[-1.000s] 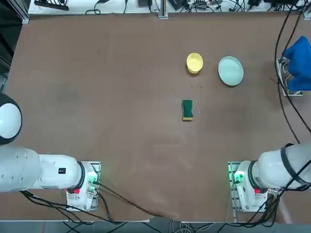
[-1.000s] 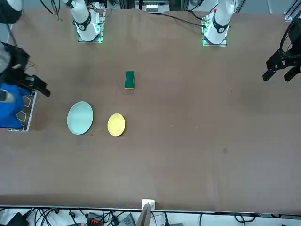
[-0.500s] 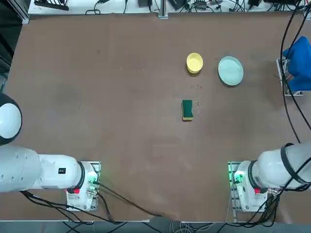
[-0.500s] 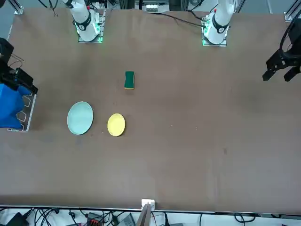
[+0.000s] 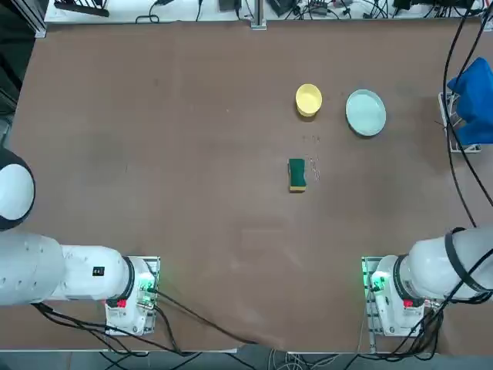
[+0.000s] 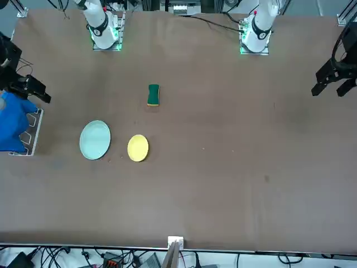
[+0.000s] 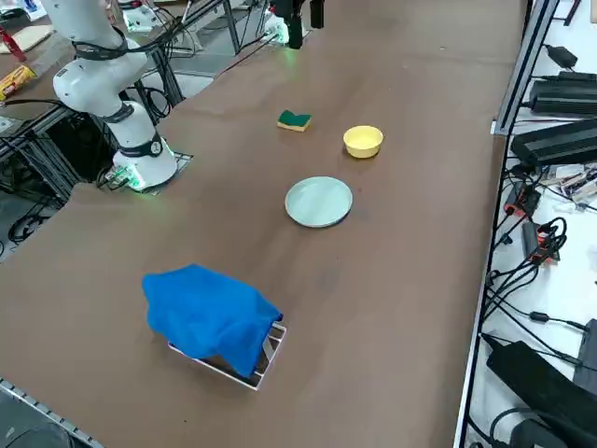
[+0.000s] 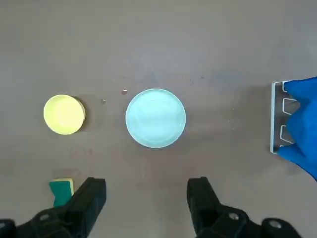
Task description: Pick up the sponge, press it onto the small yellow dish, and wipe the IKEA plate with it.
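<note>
The sponge (image 5: 296, 175), dark green on top with a yellow foam layer, lies flat near the table's middle. Beyond it stands the small yellow dish (image 5: 308, 100), and the pale aqua IKEA plate (image 5: 365, 112) sits just to its right, apart from it. My right gripper (image 8: 146, 198) hangs high over the table on the plate's near side, open and empty. In the wrist view the plate (image 8: 155, 118) lies between and beyond the black fingers (image 8: 89, 198), the dish (image 8: 64, 114) is off to one side, and the sponge (image 8: 61, 191) peeks out beside one finger.
A blue cloth (image 5: 474, 92) is draped over a white metal rack (image 7: 270, 350) at the table's right edge, close to the plate. Cables hang over that edge. Bare brown table surrounds the three objects.
In the front view my right gripper has shifted slightly at the picture's left edge, above the blue cloth. Sponge, dish and plate have stayed put.
</note>
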